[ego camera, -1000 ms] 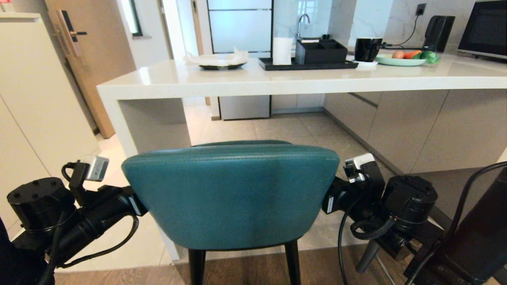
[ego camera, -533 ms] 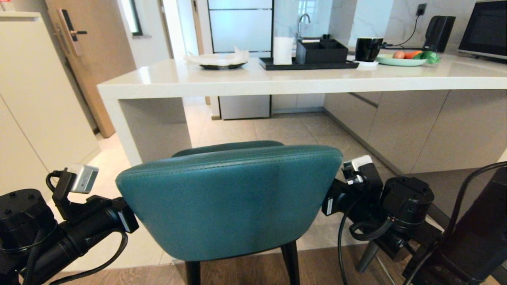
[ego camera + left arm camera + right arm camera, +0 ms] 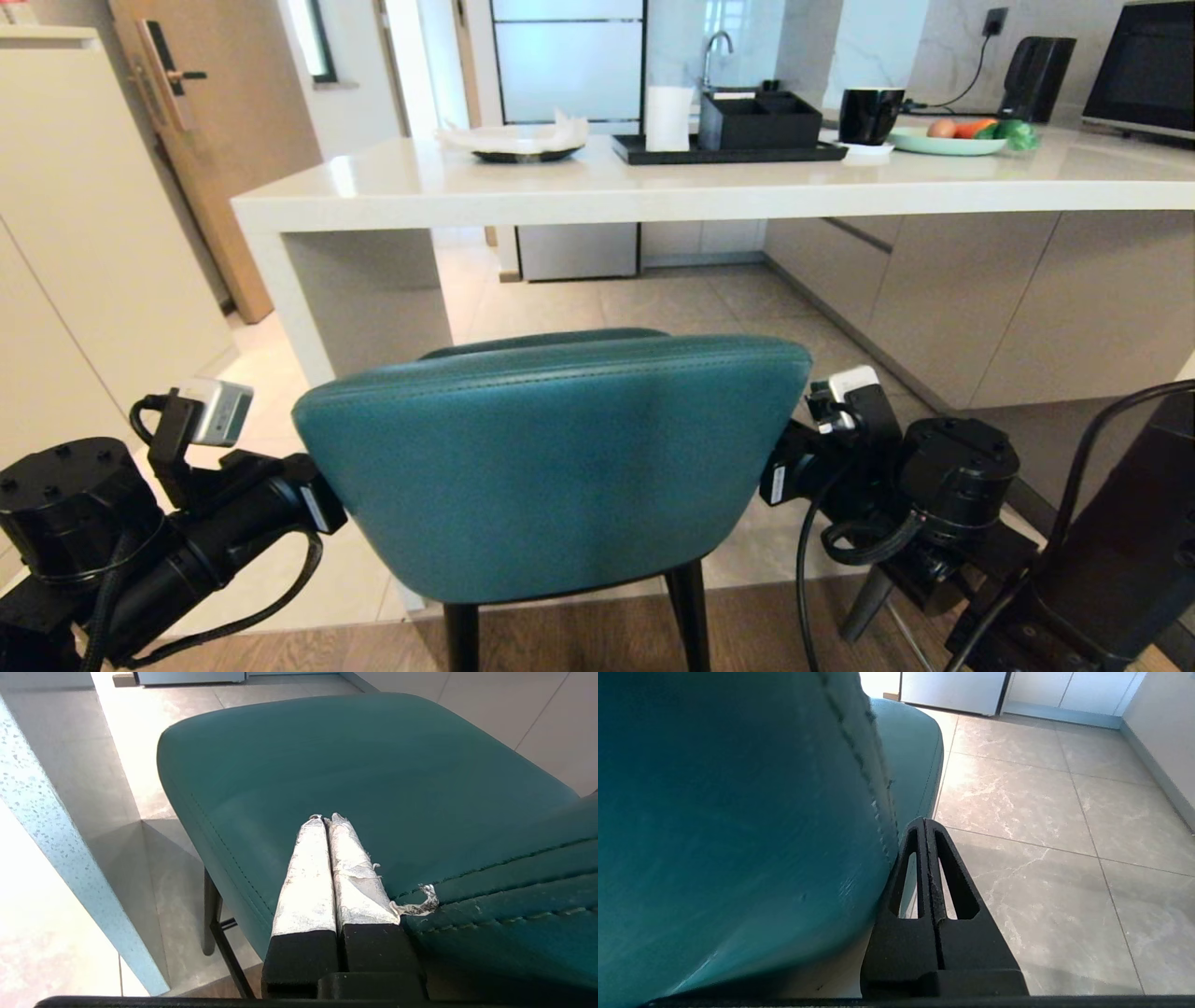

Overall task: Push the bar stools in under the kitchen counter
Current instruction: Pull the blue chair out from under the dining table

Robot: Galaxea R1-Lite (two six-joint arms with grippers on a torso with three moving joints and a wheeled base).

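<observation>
Left end effector [image 3: 325,820]: closed, empty, tips over teal stool [image 3: 551,457] seat beside its backrest. Right end effector [image 3: 924,823]: closed, empty, against backrest's other edge. Stool: short of the desk [image 3: 653,191], near its side panel. Handling: push both sides evenly, low and straight, to avoid swivel toward the panel.

One teal bar stool [image 3: 551,467]. One white tabletop [image 3: 653,191]. Two end effectors: left end effector [image 3: 326,820], right end effector [image 3: 924,822]. On the tabletop: one black tray [image 3: 653,154], one black organizer box [image 3: 758,121], one black mug [image 3: 868,114], one green plate [image 3: 934,145], one paper-covered dark dish [image 3: 518,142].
</observation>
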